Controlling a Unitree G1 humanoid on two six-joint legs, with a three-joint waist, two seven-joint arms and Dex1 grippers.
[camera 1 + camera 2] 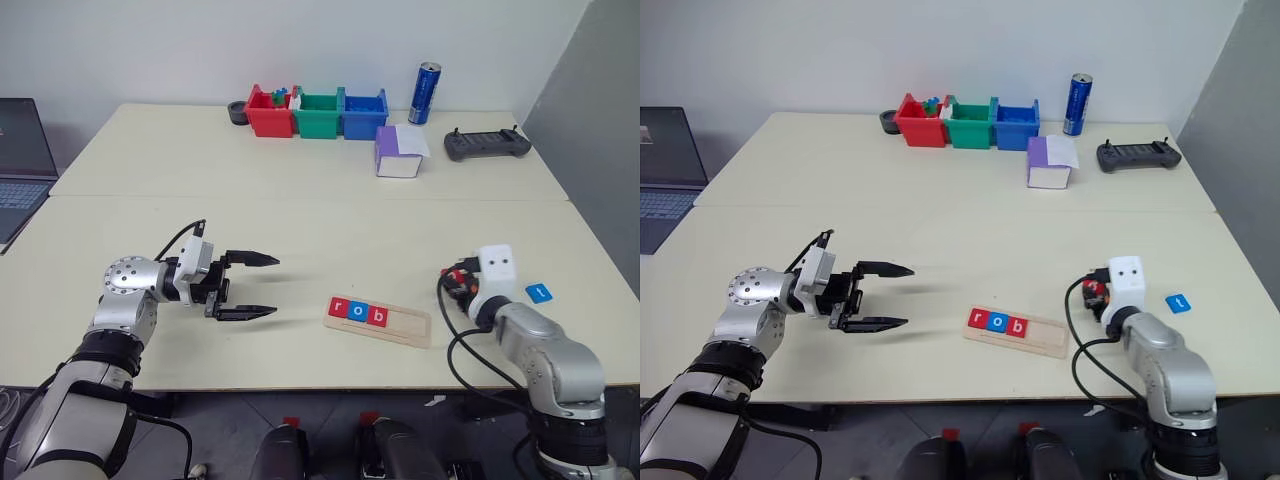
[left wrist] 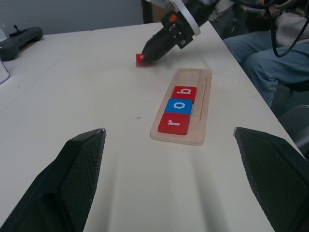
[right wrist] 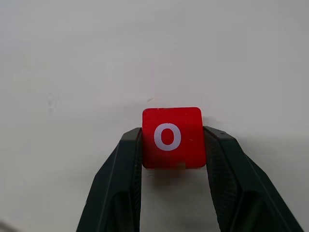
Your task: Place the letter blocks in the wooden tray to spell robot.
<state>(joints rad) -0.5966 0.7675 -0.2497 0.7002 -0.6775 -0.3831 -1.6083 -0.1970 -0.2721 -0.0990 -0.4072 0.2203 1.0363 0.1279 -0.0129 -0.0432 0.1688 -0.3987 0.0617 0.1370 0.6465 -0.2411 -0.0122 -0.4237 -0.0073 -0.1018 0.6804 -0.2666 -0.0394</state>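
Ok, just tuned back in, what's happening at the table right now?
The robot is spelling a word in the wooden tray, which already holds r, o, b. The right tool is shut on a red o block just right of the tray. The left tool hangs open to the tray's left. A blue block lies on the table farther right.

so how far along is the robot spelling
Done: the long light-wood tray holds three tiles reading r, o, b: red r tile, blue o tile, red b tile. In hand: the right hand is shut on the red square o tile, not yet at the tray. Left: place it, then the blue tile lying on the table. The left hand is open.
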